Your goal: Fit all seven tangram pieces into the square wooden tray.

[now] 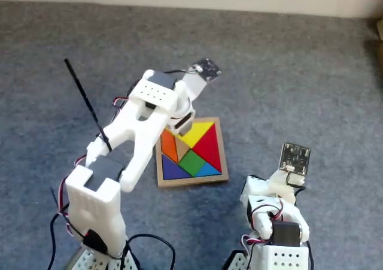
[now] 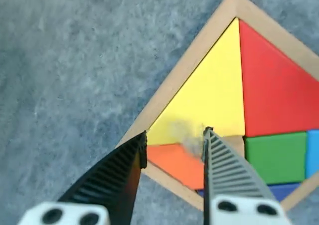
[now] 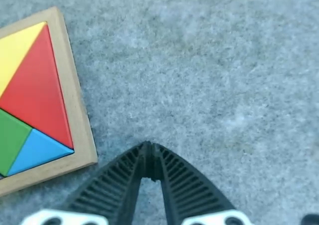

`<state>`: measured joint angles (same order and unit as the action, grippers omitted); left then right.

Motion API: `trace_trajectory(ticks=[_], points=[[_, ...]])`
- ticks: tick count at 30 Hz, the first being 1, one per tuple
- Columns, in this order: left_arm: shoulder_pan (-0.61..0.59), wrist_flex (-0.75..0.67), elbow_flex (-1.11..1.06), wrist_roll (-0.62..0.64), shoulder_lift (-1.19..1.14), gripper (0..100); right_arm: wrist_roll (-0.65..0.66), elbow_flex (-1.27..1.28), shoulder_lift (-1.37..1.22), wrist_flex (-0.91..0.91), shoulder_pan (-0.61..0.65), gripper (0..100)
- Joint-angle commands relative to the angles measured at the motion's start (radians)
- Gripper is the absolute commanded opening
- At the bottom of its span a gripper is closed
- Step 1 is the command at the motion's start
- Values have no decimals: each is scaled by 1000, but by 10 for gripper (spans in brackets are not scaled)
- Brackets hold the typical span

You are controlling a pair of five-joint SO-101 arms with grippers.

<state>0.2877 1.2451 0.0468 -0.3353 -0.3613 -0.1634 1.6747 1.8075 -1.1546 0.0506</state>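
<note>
A grey carpeted worktop (image 1: 287,66) runs wide beyond the far rim of the square wooden tray (image 1: 223,150), and a strip of carpet separates the tray from the right arm. The white left arm (image 1: 134,144) stretches forward over the tray's far-left corner. The white right arm (image 1: 275,222) sits folded back, just beside the tray's near corner. In the tray lie a red triangle (image 2: 274,85), a yellow triangle (image 2: 209,95), a green square (image 2: 275,156), an orange piece (image 2: 177,162) and a light blue triangle (image 3: 37,152), edges meeting. The left hand (image 2: 174,133) hangs released, fingers spread across the yellow-orange seam at the rim. The right hand (image 3: 150,147) is clenched on nothing above carpet.
</note>
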Motion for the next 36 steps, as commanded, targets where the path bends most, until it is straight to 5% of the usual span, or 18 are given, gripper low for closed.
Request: trace_trajectory(ticks=[1, 14, 18, 30, 36], points=[[15, 25, 12, 8, 91, 182, -11, 145, 8, 25, -15, 15], [96, -127, -262, 9, 107, 182, -11, 145, 8, 25, -15, 15], [90, -72, -226, 14, 142, 181, -11, 145, 8, 25, -15, 15], [74, -20, -381, 14, 533, 181, -11, 145, 8, 27, -15, 15], [71, -123, -622, 15, 769, 136, -11, 145, 8, 27, -13, 15]])
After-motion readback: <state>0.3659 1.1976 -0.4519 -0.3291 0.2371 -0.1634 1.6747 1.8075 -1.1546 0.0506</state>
